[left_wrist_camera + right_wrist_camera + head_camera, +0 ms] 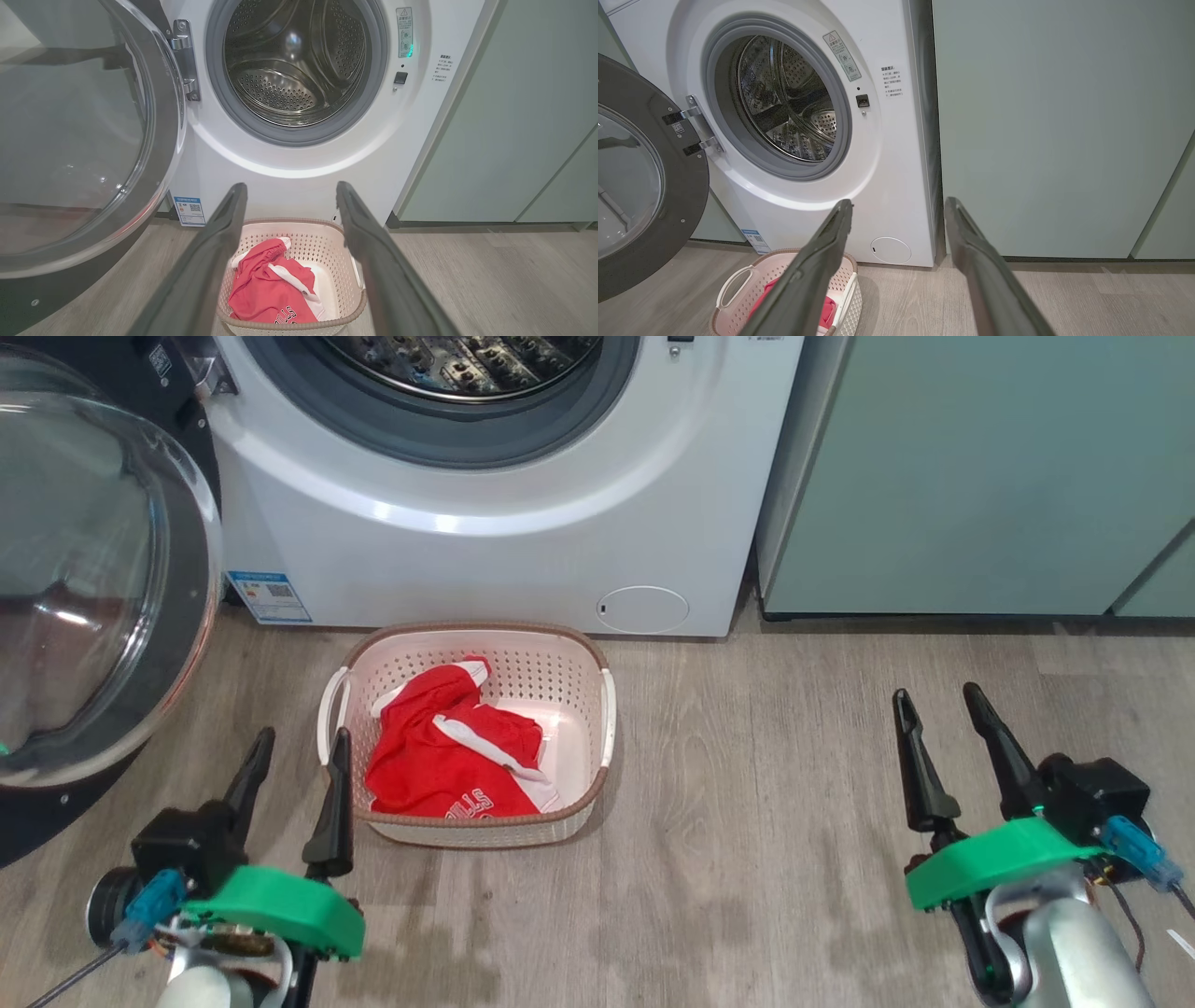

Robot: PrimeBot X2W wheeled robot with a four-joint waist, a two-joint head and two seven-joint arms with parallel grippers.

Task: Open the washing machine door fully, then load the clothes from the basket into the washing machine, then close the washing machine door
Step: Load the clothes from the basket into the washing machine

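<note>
The washing machine (485, 541) stands ahead with its steel drum (292, 65) exposed. Its door (84, 579) is swung wide open to the left, glass bowl bulging toward me. On the floor in front sits the cream basket (569, 663), and the red clothes (448, 756) with white trim lie crumpled in its left half. My left gripper (299, 733) is open, its inner finger beside the basket's left handle. My right gripper (938, 693) is open over bare floor, well right of the basket. In the left wrist view the basket (343, 275) and clothes (268, 294) lie between my fingers.
Pale green cabinets (980, 476) stand right of the washer. The washer's front carries a round filter cap (642, 609) and a blue sticker (269, 596) low down. Wood-look floor (766, 803) stretches between the basket and my right gripper.
</note>
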